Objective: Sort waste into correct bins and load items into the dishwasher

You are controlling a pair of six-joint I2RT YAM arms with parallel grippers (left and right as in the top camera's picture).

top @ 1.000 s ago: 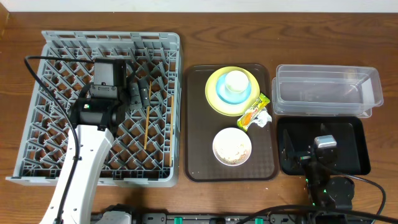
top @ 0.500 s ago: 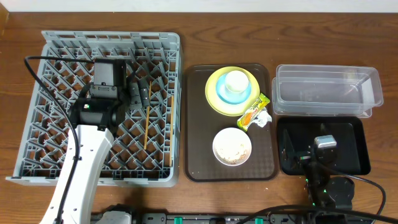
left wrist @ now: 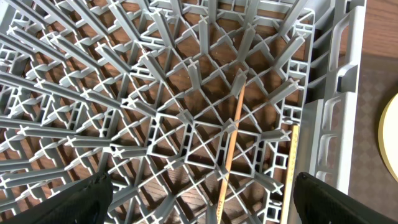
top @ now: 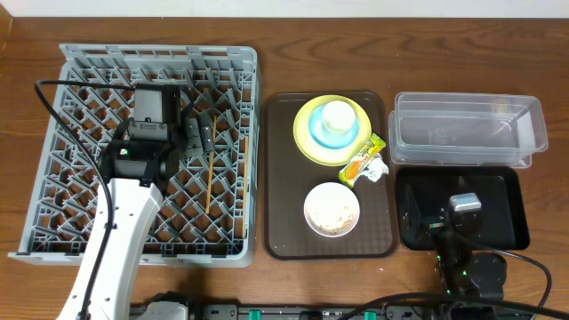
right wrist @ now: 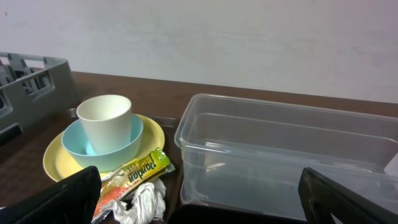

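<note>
The grey dishwasher rack fills the left of the table. My left gripper hovers open over its right half. Below it, two wooden chopsticks lie flat in the lattice, one between my fingertips and one by the rack's right wall. On the brown tray a white cup stands in a blue bowl on the yellow plate. Beside it lie the snack wrapper and white scrap. A white bowl holds crumbs. My right gripper stands open and empty above the black tray.
The brown serving tray sits between rack and bins. The clear tub stands behind the black tray, close to the wrapper and scrap. In the right wrist view the cup is at left and the tub straight ahead.
</note>
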